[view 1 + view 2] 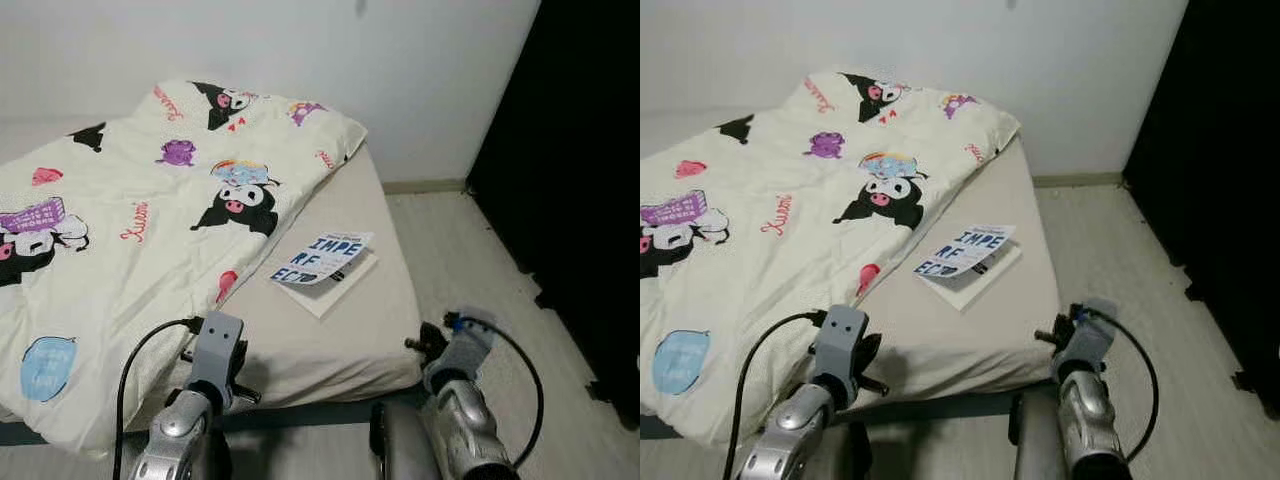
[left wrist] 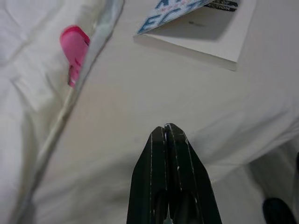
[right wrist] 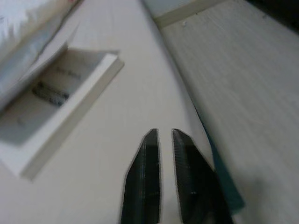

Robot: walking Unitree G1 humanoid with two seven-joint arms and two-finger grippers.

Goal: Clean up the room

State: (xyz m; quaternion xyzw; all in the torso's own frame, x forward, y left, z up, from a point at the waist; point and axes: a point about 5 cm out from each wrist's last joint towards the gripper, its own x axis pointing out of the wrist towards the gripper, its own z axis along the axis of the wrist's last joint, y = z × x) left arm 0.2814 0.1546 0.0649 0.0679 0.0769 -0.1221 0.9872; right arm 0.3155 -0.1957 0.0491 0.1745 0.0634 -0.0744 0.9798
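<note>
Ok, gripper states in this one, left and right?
Left gripper: shut, holding nothing, over the bed sheet.
Right gripper: open by a narrow gap, holding nothing, near the book.

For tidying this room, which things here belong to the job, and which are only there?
Belong to the job:
- book, lying on the bed sheet, cover lifted
- cartoon-print blanket, spread crooked over the bed

Only there:
- bed
- wall
- floor

Bedroom corner with a low bed [image 1: 340, 340] against a white wall.
Behind the bed rises the plain white wall [image 1: 420, 70]; beside the bed runs pale wood-look floor [image 1: 470, 260], a beige skirting board [image 1: 425, 186] at its far end, and a dark curtain [image 1: 570, 150] beyond the floor.
</note>
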